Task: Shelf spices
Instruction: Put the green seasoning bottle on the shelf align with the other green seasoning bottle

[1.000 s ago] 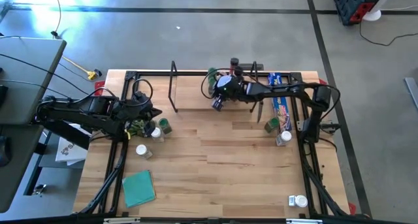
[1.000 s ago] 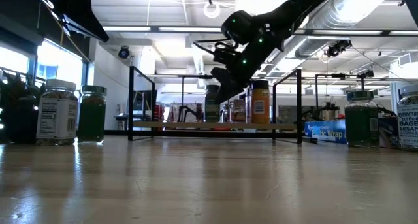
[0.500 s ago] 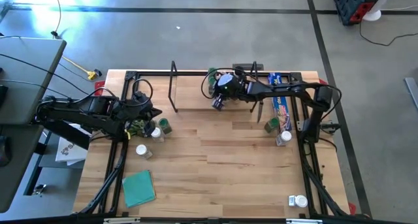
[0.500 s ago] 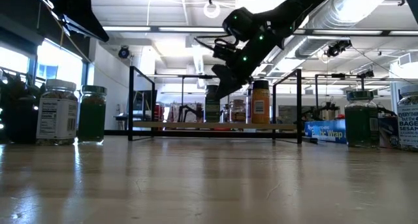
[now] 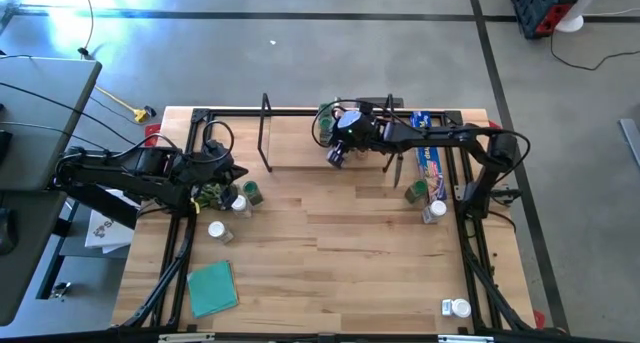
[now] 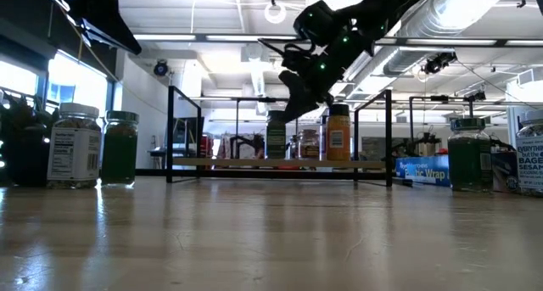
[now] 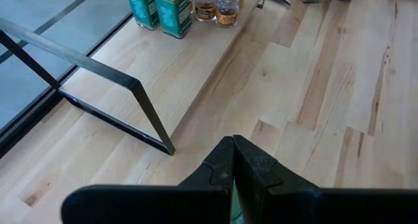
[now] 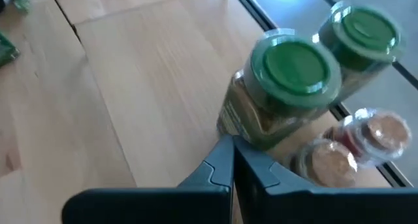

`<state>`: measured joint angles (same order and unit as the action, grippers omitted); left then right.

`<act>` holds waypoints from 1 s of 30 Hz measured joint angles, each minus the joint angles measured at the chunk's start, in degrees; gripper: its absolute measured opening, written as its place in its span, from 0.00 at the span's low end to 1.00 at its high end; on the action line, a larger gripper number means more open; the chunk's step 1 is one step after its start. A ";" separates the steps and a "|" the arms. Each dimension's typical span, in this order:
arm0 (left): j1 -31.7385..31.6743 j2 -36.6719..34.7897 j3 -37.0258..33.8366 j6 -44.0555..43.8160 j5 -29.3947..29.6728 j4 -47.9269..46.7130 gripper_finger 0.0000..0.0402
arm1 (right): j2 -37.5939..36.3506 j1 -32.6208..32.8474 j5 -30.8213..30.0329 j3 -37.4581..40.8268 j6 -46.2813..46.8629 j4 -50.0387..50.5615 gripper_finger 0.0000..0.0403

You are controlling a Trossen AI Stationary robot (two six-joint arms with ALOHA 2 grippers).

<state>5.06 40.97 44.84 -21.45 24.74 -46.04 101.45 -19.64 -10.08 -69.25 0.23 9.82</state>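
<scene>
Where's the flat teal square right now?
In the high view, the flat teal square lies on the table's near left side, just past a white-lidded jar, close to the left arm.

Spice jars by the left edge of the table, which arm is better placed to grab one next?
Probably the left. Its shut end effector hangs right beside that jar cluster, while the right end effector, also shut, is over the shelf.

Robotics lab, exposed ducting (image 6: 441,28) (concrete floor (image 5: 300,63))

Pale wooden shelf (image 7: 189,61), glossy green lids (image 8: 297,64)
</scene>
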 joint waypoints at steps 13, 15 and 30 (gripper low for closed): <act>0.00 0.00 0.00 -0.01 -0.02 0.00 0.01 | 0.00 -0.64 -3.54 0.00 4.50 1.16 0.00; 0.01 0.01 0.00 -0.01 0.01 0.00 0.01 | 0.00 -0.94 -3.90 0.00 4.92 1.17 0.00; 0.01 0.00 0.00 -0.02 -0.01 0.01 0.01 | 1.57 -1.27 -3.80 -0.02 4.80 -2.43 0.00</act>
<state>5.07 40.97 44.84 -21.47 24.73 -46.03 103.02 -20.91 -13.88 -69.28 5.03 7.38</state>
